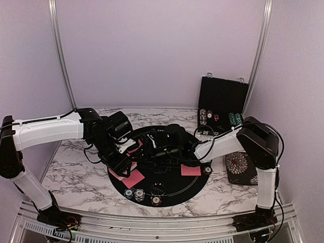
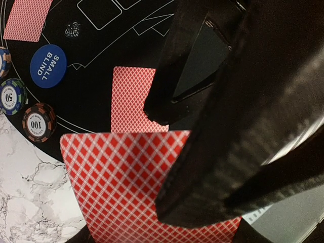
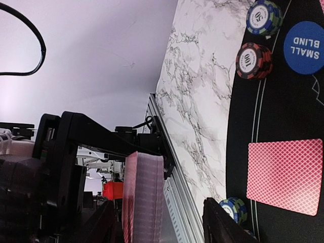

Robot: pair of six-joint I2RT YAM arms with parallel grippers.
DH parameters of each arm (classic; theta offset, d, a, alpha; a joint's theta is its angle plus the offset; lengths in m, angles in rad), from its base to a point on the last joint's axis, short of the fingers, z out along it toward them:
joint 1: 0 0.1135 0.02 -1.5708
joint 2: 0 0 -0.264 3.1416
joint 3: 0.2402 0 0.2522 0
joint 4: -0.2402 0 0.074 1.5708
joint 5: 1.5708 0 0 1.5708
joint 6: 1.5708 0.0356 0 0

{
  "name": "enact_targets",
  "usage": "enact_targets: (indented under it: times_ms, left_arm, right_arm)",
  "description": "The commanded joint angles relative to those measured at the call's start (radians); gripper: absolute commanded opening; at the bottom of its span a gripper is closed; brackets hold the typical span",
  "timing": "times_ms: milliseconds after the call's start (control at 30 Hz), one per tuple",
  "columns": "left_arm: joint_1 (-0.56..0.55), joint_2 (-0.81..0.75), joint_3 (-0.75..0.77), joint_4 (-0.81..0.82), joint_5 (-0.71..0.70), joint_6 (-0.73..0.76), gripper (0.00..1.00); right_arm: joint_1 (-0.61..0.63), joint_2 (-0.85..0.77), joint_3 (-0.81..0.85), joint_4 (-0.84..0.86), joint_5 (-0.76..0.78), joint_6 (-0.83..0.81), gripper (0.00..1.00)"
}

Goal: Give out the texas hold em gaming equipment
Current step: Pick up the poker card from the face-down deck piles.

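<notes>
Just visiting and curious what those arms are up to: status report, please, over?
Left gripper shut on card deck. Right gripper open, fingers either side of deck. Dealt card, chip stack on mat below, nothing between.

My left fingers [image 2: 228,142]: matt black plastic. The cards [image 2: 121,187]: smooth paper with red lattice print. The mat [image 2: 96,101]: matt black. The chips [image 2: 39,122] and blue button [image 2: 48,66]: glossy plastic. The tabletop [image 2: 30,192]: polished, marble-look, edged by a brushed metal rail [image 1: 152,229].
</notes>
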Motion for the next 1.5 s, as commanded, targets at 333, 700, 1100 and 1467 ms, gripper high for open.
enact_targets:
  times_ms: [333, 700, 1100, 1467]
  left_arm:
    - [-0.005, 0.005, 0.026, -0.011, 0.007, 0.015, 0.52]
    - [-0.004, -0.007, 0.017, -0.013, 0.003, 0.012, 0.52]
    - [-0.005, -0.006, 0.015, -0.014, 0.001, 0.011, 0.52]
    - [-0.005, -0.006, 0.014, -0.016, -0.003, 0.008, 0.52]
  right_arm:
    - [0.015, 0.03, 0.027, 0.038, -0.006, 0.008, 0.48]
    - [-0.001, 0.007, 0.016, -0.009, 0.023, -0.026, 0.42]
    - [-0.013, -0.014, 0.0, -0.012, 0.03, -0.032, 0.41]
    - [-0.021, -0.035, -0.015, -0.016, 0.037, -0.039, 0.4]
